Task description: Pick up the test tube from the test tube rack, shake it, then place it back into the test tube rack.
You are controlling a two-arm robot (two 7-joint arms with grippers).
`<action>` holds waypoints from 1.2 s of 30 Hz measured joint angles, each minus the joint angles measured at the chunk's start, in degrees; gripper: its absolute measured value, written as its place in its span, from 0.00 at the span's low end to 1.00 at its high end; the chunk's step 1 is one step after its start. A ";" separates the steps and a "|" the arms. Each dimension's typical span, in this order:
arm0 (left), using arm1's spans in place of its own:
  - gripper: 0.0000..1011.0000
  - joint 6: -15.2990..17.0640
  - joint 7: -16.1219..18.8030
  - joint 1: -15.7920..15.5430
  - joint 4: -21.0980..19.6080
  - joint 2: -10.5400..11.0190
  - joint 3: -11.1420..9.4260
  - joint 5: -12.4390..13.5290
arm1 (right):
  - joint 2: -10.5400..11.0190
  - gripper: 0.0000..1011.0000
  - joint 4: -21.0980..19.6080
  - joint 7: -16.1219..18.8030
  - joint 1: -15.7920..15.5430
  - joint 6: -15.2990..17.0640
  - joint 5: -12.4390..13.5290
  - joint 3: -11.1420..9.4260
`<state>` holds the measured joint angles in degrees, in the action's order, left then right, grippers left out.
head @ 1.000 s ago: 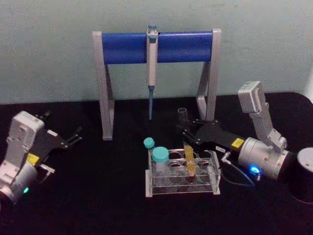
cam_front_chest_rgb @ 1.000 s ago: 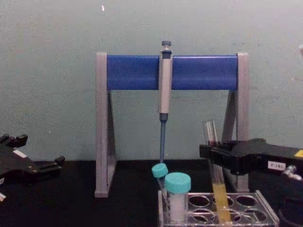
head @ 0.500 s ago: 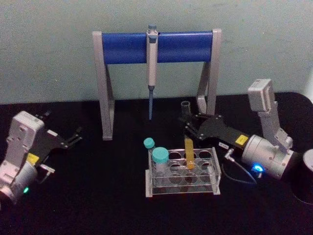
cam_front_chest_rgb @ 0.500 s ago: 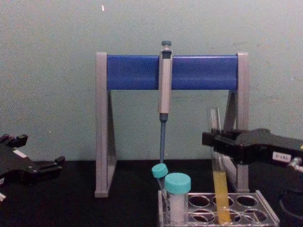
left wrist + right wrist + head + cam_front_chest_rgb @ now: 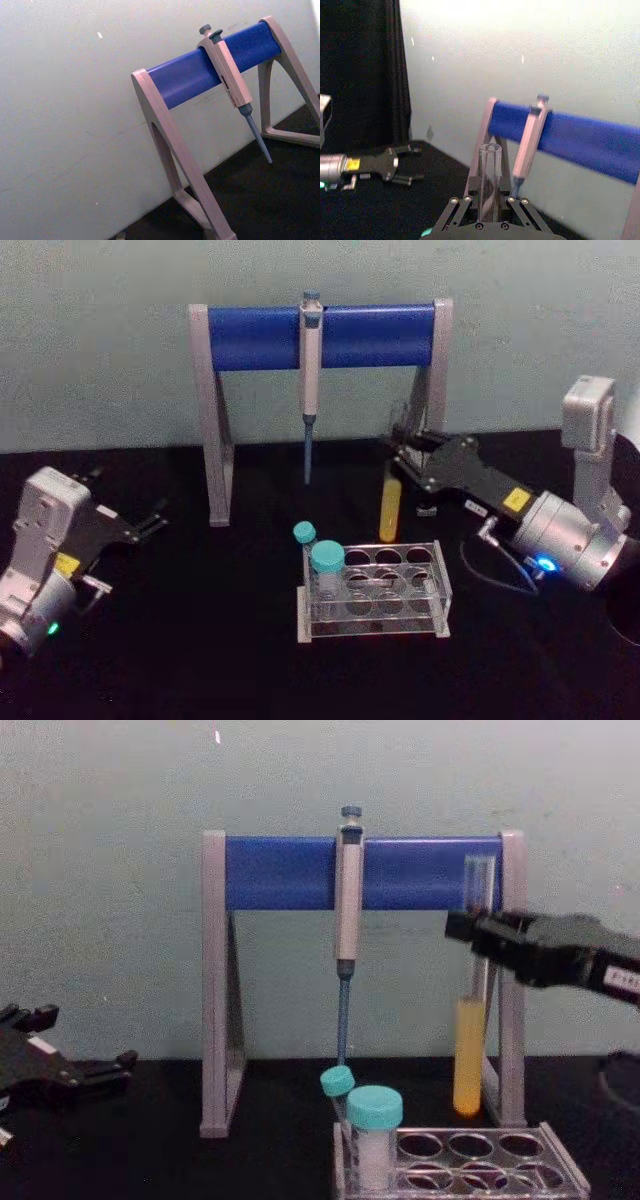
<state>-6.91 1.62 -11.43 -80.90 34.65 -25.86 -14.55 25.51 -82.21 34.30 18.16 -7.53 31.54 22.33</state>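
The right arm reaches in from the right, raised. The right end effector (image 5: 402,455) is roughly level, its fingers clamped on the upper part of the test tube (image 5: 389,508). The left arm sits low at the left, and the left end effector (image 5: 152,520) has its fingers spread apart.

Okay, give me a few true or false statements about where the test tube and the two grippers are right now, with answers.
1. The test tube stands in a hole of the test tube rack. False: it hangs above the rack, clear of it.
2. The right gripper is shut on the tube's upper part. True.
3. The left gripper holds the pipette. False: it is open and empty, far left; the pipette hangs on its stand.
4. The tube is upright, yellow liquid at its bottom. True.
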 joint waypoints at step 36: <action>0.99 0.00 0.00 0.00 0.00 0.00 0.00 0.00 | -3.11 0.23 0.54 -2.59 -0.89 -7.31 -4.64 -4.46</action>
<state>-6.91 1.62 -11.43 -80.90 34.64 -25.86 -14.55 22.39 -81.67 31.70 17.27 -14.84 26.90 17.87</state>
